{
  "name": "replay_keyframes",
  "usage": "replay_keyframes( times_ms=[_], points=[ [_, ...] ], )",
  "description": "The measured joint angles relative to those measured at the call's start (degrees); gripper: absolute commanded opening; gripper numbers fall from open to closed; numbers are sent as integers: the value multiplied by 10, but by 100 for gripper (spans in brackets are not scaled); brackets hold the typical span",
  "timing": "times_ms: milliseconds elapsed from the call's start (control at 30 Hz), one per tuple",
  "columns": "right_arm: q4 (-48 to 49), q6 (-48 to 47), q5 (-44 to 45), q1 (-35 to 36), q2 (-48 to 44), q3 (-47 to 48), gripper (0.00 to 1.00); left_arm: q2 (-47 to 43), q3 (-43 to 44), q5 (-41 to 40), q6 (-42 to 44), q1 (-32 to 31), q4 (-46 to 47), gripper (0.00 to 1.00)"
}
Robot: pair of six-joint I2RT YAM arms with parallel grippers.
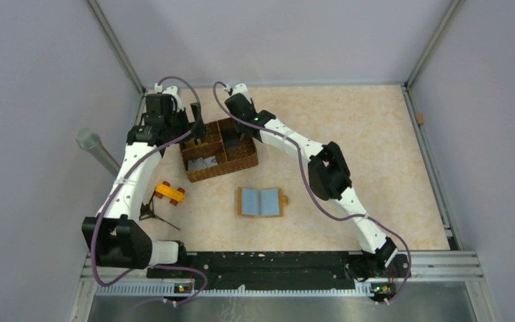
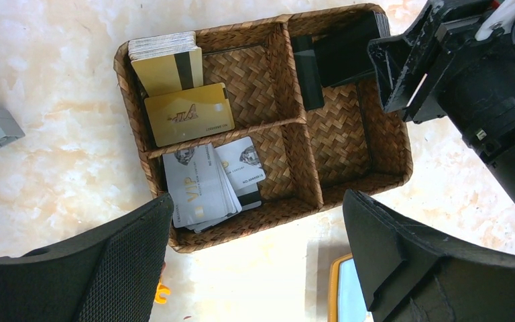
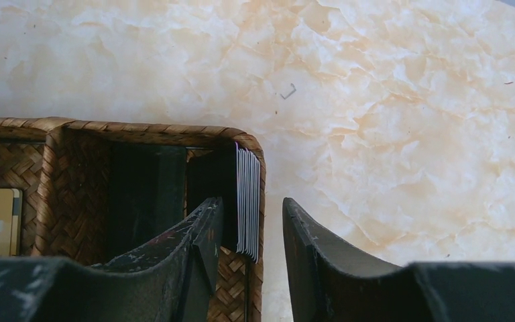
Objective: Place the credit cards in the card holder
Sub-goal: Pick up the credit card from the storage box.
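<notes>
At the table's far left, a woven basket (image 1: 222,170) held the credit cards (image 2: 201,184) in its compartments, with a toy car (image 1: 169,192) nearby. The card holder (image 1: 261,201) lay open mid-table, grey inside up, long axis left-to-right. The left gripper (image 2: 258,201) hovered wide above the basket. The right gripper (image 3: 251,201), narrowly parted, straddled a corner wall and cards standing on edge, gripping nothing.

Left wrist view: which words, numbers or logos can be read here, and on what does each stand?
"VIP": on the top grey card in the basket.
Small print on the second grey card: too small to read.
Gold card: an emblem and fine print, unreadable.
</notes>
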Motion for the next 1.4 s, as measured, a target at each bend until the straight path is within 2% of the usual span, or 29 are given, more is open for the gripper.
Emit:
replay_keyframes(
  times_ms=[133, 233, 367, 1400],
  points=[
    [1, -1, 2, 2, -5, 0, 39, 2, 0, 3, -2, 1, 0, 99],
    [3, -2, 0, 2, -6, 0, 51, 2, 0, 5, -2, 2, 0, 99],
    [7, -6, -15, 2, -6, 0, 57, 2, 0, 7, -2, 2, 0, 99],
    [6, -8, 4, 2, 8, 0, 54, 2, 0, 13, -6, 6, 0, 99]
  ],
)
